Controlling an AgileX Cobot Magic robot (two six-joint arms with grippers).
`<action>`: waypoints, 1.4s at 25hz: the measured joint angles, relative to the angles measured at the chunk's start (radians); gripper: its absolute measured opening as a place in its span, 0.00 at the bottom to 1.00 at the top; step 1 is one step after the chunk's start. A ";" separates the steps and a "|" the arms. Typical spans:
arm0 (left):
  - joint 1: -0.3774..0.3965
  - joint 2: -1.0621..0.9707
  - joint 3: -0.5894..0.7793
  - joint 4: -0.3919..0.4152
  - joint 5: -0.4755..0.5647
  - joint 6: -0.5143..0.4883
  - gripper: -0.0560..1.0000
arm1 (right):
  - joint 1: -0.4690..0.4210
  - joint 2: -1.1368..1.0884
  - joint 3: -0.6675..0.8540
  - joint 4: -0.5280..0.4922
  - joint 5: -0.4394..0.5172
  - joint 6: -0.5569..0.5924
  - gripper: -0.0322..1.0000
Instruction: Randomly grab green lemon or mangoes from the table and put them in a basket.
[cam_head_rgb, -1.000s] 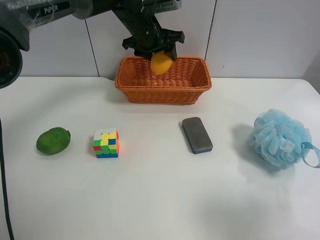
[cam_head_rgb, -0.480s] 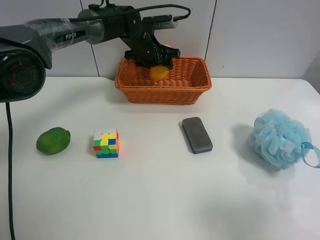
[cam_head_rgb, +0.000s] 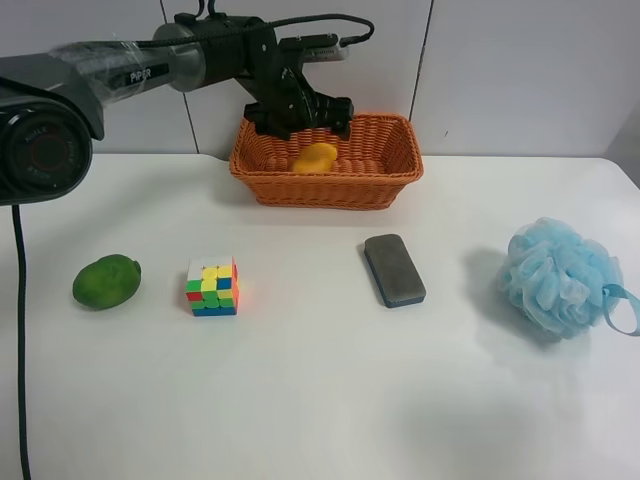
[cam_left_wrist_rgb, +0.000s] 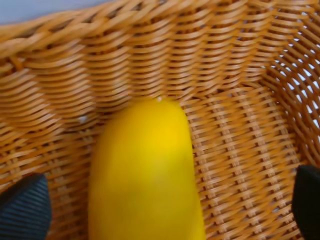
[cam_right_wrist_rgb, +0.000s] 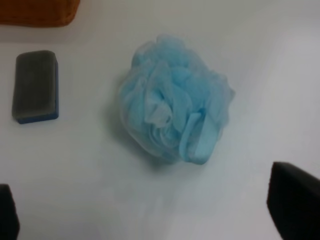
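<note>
Left wrist: we see left pincer (cam_left_wrist_rgb: 165, 205) spread wide, clear of smooth yellow mango (cam_left_wrist_rgb: 145, 170).
Right wrist: right pincer (cam_right_wrist_rgb: 150, 207) spread wide, empty.

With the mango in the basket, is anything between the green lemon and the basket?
Nothing visible: bare table lies between the green lemon and the basket; the puzzle cube sits off to the side.

The basket (cam_head_rgb: 326, 165) is rough woven wicker; the mango (cam_left_wrist_rgb: 146, 175) smooth and slightly glossy; the bath puff (cam_right_wrist_rgb: 174, 120) soft mesh; the surface (cam_head_rgb: 320, 380) smooth, matt white.
</note>
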 joint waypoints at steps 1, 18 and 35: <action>0.001 -0.001 0.000 0.000 0.002 0.000 0.98 | 0.000 0.000 0.000 0.000 0.000 0.000 0.99; 0.007 -0.266 -0.001 0.028 0.539 0.013 0.99 | 0.000 0.000 0.000 0.000 0.000 0.000 0.99; 0.007 -0.919 0.654 0.055 0.497 0.114 0.99 | 0.000 0.000 0.000 0.000 0.000 0.000 0.99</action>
